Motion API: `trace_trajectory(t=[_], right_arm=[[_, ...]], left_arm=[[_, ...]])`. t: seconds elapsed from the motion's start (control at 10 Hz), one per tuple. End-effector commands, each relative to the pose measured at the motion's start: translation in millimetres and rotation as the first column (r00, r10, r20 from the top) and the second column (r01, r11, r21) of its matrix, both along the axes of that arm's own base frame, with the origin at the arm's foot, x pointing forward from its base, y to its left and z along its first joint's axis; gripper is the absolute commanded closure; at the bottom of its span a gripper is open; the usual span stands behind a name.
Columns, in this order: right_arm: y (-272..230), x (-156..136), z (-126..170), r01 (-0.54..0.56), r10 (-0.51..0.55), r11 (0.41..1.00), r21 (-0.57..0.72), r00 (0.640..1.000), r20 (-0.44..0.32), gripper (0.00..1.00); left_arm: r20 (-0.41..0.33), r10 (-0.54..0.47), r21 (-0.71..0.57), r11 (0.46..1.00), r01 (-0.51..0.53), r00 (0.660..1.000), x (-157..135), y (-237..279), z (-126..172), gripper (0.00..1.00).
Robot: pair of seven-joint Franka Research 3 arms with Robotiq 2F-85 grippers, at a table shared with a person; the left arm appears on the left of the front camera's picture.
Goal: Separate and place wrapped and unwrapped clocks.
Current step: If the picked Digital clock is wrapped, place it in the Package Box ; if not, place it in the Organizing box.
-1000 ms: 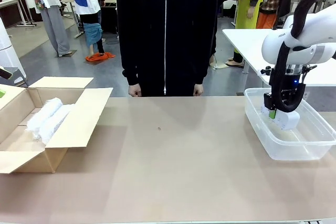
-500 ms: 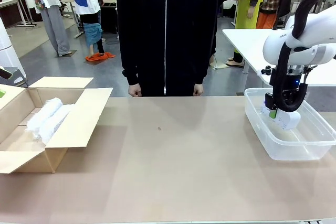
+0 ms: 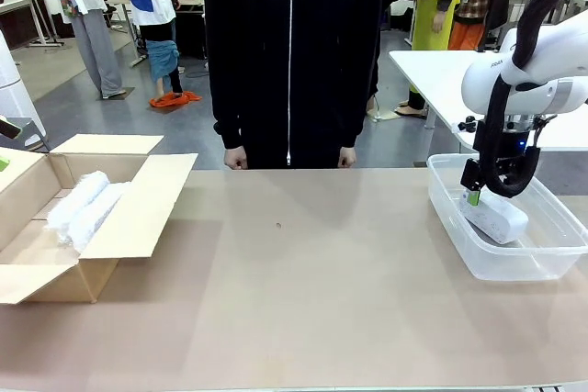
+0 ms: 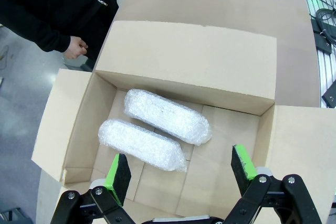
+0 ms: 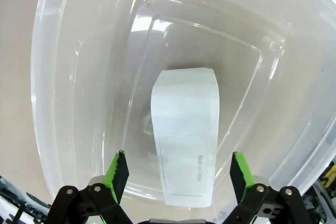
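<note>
One unwrapped clock (image 5: 185,135) just dropped into clear tub (image 3: 455,227); right gripper (image 5: 177,174) now spread above. Two wrapped bundles (image 4: 157,129) in cardboard box (image 4: 194,64), left gripper (image 4: 181,171) apart above: sorting looks done.

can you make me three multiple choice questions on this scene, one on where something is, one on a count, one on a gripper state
1. Where does the unwrapped clock lie?
A. in the clear plastic tub
B. in the cardboard box
C. on the bare table

2. How many bubble-wrapped bundles are in the cardboard box?
A. one
B. two
C. three

3. How does the right gripper stand?
A. shut on the clock
B. shut on nothing
C. open above the clock

Answers:
1. A, the smooth white block rests on the tub's floor in the front and right wrist views.
2. B, the left wrist view shows two crinkly bundles side by side on the box floor.
3. C, its green-padded fingers stand wide apart on either side, clear of the block below.
</note>
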State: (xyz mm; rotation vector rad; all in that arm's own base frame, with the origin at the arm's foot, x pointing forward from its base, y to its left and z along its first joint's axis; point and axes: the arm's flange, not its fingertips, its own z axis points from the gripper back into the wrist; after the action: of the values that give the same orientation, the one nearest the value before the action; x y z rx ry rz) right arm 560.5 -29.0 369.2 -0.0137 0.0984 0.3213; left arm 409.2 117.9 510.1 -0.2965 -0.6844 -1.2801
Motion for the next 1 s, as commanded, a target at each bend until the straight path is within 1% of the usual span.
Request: trace_trajectory(t=[0.0, 0.3, 0.6, 0.8, 0.9], right_arm=[[-6, -5, 8, -0.006, 0.006, 0.999, -0.031, 1.0, 0.026, 0.0], [-12, -8, 44, -0.012, 0.014, 1.0, -0.029, 0.995, 0.098, 0.0], [-15, -14, 78, -0.025, 0.025, 1.0, 0.0, 0.987, 0.158, 0.0], [-14, -17, 97, -0.037, 0.033, 0.999, 0.016, 0.98, 0.196, 0.0], [-13, -18, 101, -0.04, 0.036, 0.999, 0.016, 0.979, 0.201, 0.0]], left_arm=[[0.015, -0.01, -0.013, 1.0, 0.01, 1.0, 1, 1, -1, 0.0], [0.015, -0.01, -0.013, 1.0, 0.01, 1.0, 1, 1, -1, 0.0], [0.015, -0.01, -0.013, 1.0, 0.01, 1.0, 1, 1, -1, 0.0], [0.015, -0.01, -0.013, 1.0, 0.01, 1.0, 1, 1, -1, 0.0], [0.015, -0.01, -0.013, 1.0, 0.01, 1.0, 1, 1, -1, 0.0]])
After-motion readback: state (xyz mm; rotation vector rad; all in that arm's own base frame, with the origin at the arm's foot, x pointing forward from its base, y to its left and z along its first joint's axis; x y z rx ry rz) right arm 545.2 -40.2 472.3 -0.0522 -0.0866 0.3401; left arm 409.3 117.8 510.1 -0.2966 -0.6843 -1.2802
